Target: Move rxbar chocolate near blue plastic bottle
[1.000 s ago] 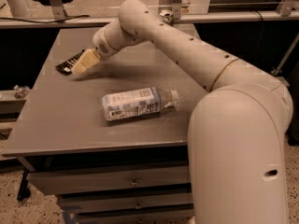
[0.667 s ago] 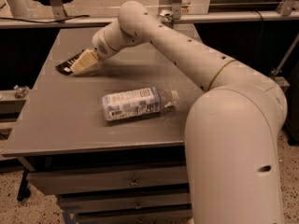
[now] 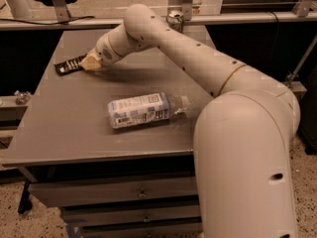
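Task barely under way by my reading. The chocolate bar (image 3: 68, 65) lies flat near the far left corner of the table (image 3: 59, 138), dark wrapper with white lettering, long side running roughly left to right. The gripper (image 3: 90, 62) is down at table level at the bar's right end, touching it or just beside it. I cannot tell from this view whether it is apart, together or clamped on the wrapper, so I count no grasp as confirmed. The bottle (image 3: 143, 109) lies on its side around the middle of the table, cap end toward the right, well apart from the bar, with open tabletop between them. The arm (image 3: 188, 53) reaches across from the right, passing above and behind the bottle without touching it. A silver can (image 3: 174, 20) stands at the far edge, partly hidden by the arm, not part of the job. Done: the approach to the bar. Left, as I judge it: secure the bar, carry or slide it toward me and to the right, and set it down close to the bottle without bumping it, since a bottle lying on its side may roll.
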Robot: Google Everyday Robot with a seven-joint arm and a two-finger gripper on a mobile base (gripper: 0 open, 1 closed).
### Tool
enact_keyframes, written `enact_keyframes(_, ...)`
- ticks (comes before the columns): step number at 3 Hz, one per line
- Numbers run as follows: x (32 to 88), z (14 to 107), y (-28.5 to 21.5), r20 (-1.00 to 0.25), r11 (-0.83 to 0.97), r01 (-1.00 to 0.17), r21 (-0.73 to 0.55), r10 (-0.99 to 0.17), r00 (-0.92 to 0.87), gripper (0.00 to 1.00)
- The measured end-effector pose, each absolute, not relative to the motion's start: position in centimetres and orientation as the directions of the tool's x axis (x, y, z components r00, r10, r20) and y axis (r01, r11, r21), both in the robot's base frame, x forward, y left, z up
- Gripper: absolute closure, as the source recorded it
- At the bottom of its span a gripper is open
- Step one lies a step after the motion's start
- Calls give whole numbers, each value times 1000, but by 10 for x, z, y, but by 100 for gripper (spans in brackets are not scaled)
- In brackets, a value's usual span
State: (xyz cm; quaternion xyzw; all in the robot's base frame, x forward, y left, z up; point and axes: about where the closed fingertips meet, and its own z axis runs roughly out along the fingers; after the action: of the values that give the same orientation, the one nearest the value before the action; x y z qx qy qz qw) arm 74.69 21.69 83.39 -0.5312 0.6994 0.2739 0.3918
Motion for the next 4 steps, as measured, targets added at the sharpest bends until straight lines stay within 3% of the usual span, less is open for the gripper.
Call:
enact_keyframes(1,747,833,216,-839,295,-955,-24,-526,-142,88)
enact_keyframes(2,748,842,209,-849,309,-951,-26,-509,-142,100)
enact_keyframes(4,745,902,162,-883,366,-926,-88,-459,-97,100)
